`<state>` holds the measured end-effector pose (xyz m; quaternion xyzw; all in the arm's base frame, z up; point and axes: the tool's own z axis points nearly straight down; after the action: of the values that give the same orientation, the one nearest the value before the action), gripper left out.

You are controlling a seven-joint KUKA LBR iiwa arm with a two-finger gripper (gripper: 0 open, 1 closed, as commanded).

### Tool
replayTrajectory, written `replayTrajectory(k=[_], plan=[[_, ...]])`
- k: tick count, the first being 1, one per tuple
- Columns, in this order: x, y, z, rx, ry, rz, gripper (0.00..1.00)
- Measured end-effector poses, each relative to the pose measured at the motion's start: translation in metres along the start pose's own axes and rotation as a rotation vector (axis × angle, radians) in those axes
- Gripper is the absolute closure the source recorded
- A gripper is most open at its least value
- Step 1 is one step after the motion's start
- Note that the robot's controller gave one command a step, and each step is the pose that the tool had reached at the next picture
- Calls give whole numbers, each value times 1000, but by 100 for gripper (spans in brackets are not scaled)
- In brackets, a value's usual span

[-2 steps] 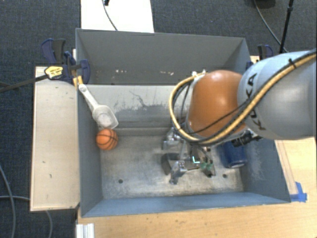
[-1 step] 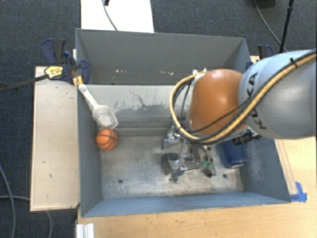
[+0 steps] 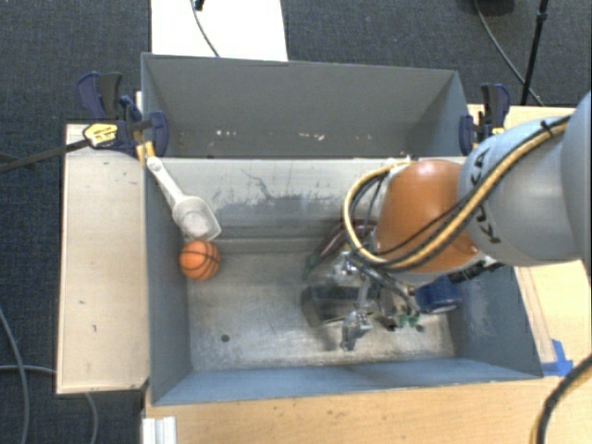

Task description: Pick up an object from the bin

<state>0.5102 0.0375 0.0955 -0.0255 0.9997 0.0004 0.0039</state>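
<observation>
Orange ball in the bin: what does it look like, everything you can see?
The orange ball is a tiny basketball, round with thin dark seam lines, rubbery-looking. It rests on the bin floor by the view's left wall, right beside the bowl of a white plastic scoop, which seems to touch it. The gripper is away to its right.

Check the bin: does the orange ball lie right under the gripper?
No, the orange ball lies at the left of the bin, well apart from the gripper.

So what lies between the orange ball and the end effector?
Mostly bare bin floor from the ball across; a dark shape sits beside the end effector, in the camera view.
</observation>
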Motion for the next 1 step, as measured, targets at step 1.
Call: replayTrajectory(k=[1], plan=[[4, -18, 12, 0, 2, -30, 0]])
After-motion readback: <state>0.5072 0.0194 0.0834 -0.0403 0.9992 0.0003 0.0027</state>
